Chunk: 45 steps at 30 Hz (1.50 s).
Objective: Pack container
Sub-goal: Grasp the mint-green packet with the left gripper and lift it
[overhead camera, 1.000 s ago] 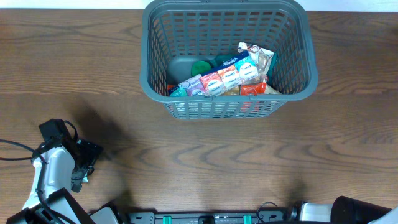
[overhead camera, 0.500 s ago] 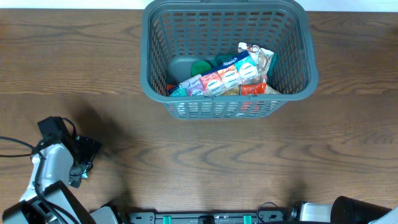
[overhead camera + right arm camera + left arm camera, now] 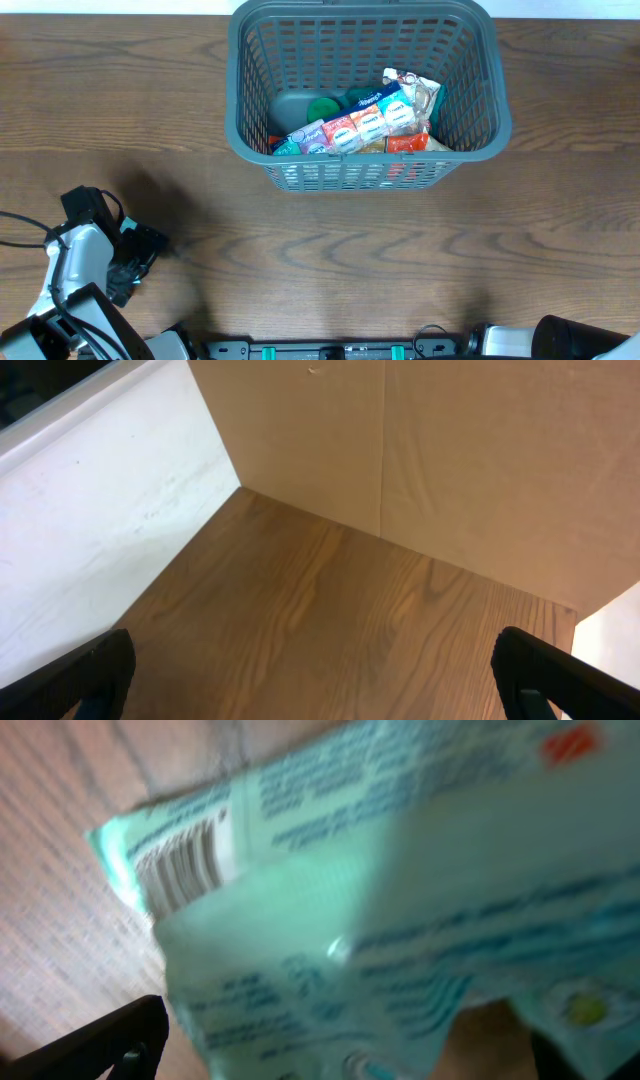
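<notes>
Left gripper (image 3: 130, 262) sits well away from the container (image 3: 360, 172), toward the near-left of it, low over the table (image 3: 400, 260). Its jaws are spread wide. The left wrist view is filled by a blurred mint-green packet (image 3: 400, 900) with a barcode, lying between the two dark fingers. I cannot tell if either finger touches it.

Right gripper (image 3: 320, 690) is also spread wide with nothing between the fingers, parked off the near-right of the container.

The container stands at the far middle of the table, with coloured packets (image 3: 365, 125) piled against its near wall.

Risks, as I judge them:
- The packet is thin and slippery. If I close off-centre I could pinch only a corner, and it may slide out on the carry toward the container.
- The close view is too blurred for me to check alignment.
- Coming in low, the packet could catch the container's thick rim.

Against the frame a second ago, the left arm has barely moved. A teal sliver beneath its fingers still shows. The container and its contents are unchanged.
</notes>
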Each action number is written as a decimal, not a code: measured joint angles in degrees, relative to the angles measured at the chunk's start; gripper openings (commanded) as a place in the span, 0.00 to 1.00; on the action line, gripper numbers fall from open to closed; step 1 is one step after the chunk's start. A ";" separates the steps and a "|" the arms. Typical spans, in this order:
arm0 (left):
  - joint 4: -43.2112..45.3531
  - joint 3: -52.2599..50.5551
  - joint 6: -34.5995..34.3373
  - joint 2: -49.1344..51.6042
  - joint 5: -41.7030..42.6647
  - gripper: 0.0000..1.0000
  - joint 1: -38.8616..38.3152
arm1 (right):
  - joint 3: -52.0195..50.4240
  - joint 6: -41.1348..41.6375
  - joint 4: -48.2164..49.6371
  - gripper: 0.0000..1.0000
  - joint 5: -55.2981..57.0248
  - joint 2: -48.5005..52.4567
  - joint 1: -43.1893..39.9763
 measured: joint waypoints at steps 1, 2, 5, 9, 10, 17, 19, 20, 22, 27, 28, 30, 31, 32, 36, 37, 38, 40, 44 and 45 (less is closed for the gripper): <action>-0.79 0.13 0.50 0.02 -0.13 0.99 0.00 | 0.00 0.00 0.02 0.99 0.00 0.00 0.00; -1.64 0.26 1.14 0.04 -0.22 0.99 0.00 | 0.00 0.00 0.00 0.99 0.00 0.00 0.00; -3.74 0.50 3.37 0.02 -0.79 0.99 0.00 | 0.00 0.00 0.02 0.99 0.00 0.00 0.00; -5.64 1.68 6.40 -1.11 -1.53 0.99 0.00 | 0.00 0.00 0.02 0.99 0.00 0.00 0.00; -5.68 2.08 7.10 -1.68 -1.66 0.99 0.00 | 0.00 0.00 0.02 0.99 0.00 0.00 0.00; -3.61 4.61 11.72 -8.35 -5.84 0.99 0.00 | 0.00 0.00 0.00 0.99 0.00 0.00 0.00; -2.25 4.72 13.27 -9.60 -7.56 0.99 0.00 | 0.00 0.00 0.02 0.99 0.00 0.00 0.00; -1.57 4.76 13.97 -9.90 -8.15 0.99 0.00 | 0.00 0.00 0.02 0.99 0.00 0.00 0.00; -0.07 4.83 16.11 -10.10 -9.20 0.99 0.00 | 0.00 0.00 0.02 0.99 0.00 0.00 0.00; 2.69 4.85 24.70 -10.10 -9.38 0.98 0.00 | 0.00 0.00 0.00 0.99 0.00 0.00 0.00; 3.23 4.85 26.97 -10.10 -9.16 0.98 0.00 | 0.00 0.00 0.02 0.99 0.00 0.00 0.00; 3.89 4.85 30.67 -10.10 -8.41 0.96 0.00 | 0.00 -0.02 0.00 0.99 0.00 0.00 0.00; 4.11 4.87 32.35 -10.10 -7.80 0.96 0.00 | 0.00 0.00 0.02 0.99 0.00 0.00 0.00; 4.31 4.85 33.77 -10.10 -7.41 0.96 0.00 | 0.00 0.00 0.02 0.99 0.00 0.00 0.00; 4.46 4.85 37.29 -10.10 -6.49 0.94 0.00 | 0.00 0.00 0.00 0.99 0.00 0.00 0.00; 4.46 4.85 37.83 -10.10 -6.29 0.94 0.00 | 0.00 0.00 0.00 0.99 0.00 0.00 0.00; 4.46 4.85 38.27 -10.10 -6.12 0.94 0.00 | 0.00 0.00 0.00 0.99 0.00 0.00 0.00; 4.46 4.85 38.77 -9.86 -6.05 0.93 0.00 | 0.00 0.00 0.00 0.99 0.00 0.00 0.00; 4.46 4.85 39.01 -7.78 -5.70 0.93 0.00 | 0.00 0.00 0.02 0.99 0.00 0.00 0.00; 4.48 4.85 38.99 -7.06 -5.66 0.93 0.00 | 0.00 -0.02 0.00 0.99 0.00 0.00 0.00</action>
